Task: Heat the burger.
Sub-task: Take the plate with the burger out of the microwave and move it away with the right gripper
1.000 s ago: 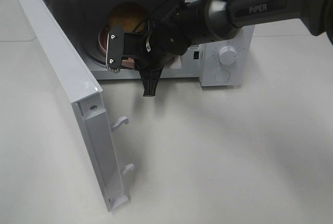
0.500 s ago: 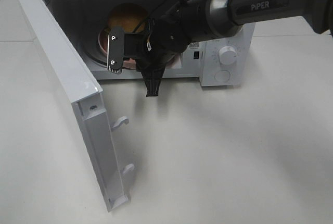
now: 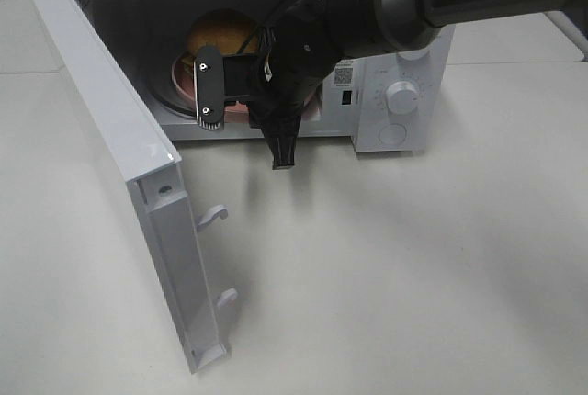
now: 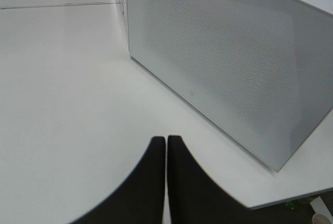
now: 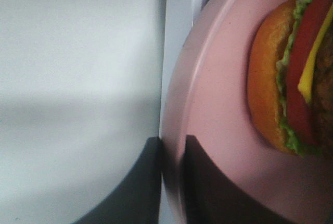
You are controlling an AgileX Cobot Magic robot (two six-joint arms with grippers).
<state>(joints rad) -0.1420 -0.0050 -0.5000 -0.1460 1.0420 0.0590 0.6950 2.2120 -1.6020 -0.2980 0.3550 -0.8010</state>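
From up high we only get the bun top of the burger (image 3: 223,29), the rest sits behind the right arm (image 3: 367,18); in the right wrist view it's cut off at the edge; the pink plate (image 5: 218,94) runs out of frame too.

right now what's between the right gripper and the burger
Only bare pink plate. In the right wrist view the right gripper is shut on the plate's rim, and the burger sits further in on the plate.

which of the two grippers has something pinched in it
The right gripper: it is shut on the rim of the pink plate carrying the burger. The left gripper is shut too, but empty over the table.
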